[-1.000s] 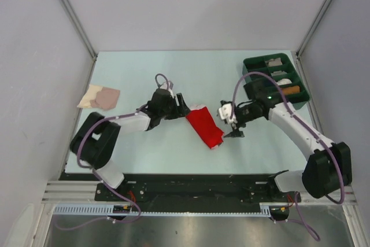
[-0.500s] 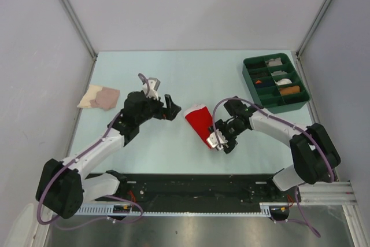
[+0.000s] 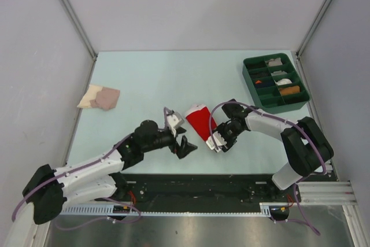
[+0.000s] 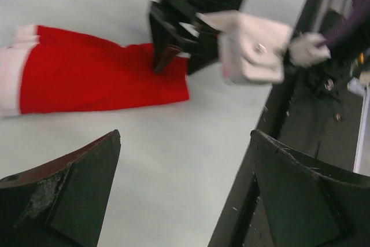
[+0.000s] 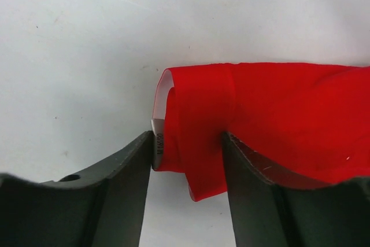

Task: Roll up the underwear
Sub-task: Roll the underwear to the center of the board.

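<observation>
**Soft red strip, about to be pinched at its near end**

The underwear point(image 3: 201, 122) is lying on the worktop point(image 3: 144, 79), folded into a long narrow strip. It sits about midway between the two arms, with its white-trimmed end pointing away from the robot and its plain red end pointing toward the near edge.

The right tool point(image 5: 188, 143) is closing on that plain near end. In its wrist view the fabric is curling over on itself there, and one finger is on each side of the curl. A small white tag point(image 5: 157, 143) is showing against one finger. The left tool point(image 3: 184, 146) is hovering just beside the strip's near end with its jaws wide apart, holding nothing and touching nothing.

The fabric is looking thin, light and limp. It is sagging and creasing wherever it is not lying flat, so it will probably bend at any point and give no resistance. That makes it easy to turn over but quick to slump or spring open when let go. The smooth worktop may also let the strip slide rather than roll.

The best hold is likely the one the right tool is taking now, across the full width of the near end, with all the layers caught together. A grip on the top layer alone would probably peel the fold apart. The free tool could usefully press the far part of the strip down so it does not drag.

A folded cloth point(image 3: 99, 97) and a green tray point(image 3: 250, 67) are sitting well apart from the work.
</observation>
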Robot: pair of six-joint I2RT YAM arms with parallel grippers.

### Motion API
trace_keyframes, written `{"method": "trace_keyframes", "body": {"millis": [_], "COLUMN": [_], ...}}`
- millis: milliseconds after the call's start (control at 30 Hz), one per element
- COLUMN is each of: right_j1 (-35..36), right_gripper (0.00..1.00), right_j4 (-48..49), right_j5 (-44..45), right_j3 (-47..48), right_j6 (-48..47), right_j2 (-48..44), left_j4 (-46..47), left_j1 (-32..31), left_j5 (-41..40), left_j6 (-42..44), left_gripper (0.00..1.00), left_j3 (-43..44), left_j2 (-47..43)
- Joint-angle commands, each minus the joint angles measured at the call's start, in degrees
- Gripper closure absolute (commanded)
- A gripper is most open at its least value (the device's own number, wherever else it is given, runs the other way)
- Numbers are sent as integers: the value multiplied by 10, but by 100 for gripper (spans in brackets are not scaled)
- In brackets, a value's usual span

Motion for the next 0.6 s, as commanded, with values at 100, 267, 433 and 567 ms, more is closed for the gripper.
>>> {"method": "trace_keyframes", "body": {"millis": [100, 267, 433, 567], "right_j1": [5, 6, 6, 7], "right_gripper": [58, 74, 82, 85], "right_j4": [47, 24, -79, -200], "right_j5": [72, 66, 20, -40], "right_j3": [-25, -18, 34, 86], "right_j6": [25, 73, 134, 150], "right_j2": [42, 55, 61, 84], "left_j4": [164, 211, 254, 284], "left_j1": [-145, -179, -210, -238], "left_j5": [-59, -79, -95, -119], "left_j6": [170, 206, 228, 239], "left_gripper": [3, 3, 3, 3], "left_j3": [-104, -137, -123, -103], "left_j2": [11, 44, 111, 161]}}
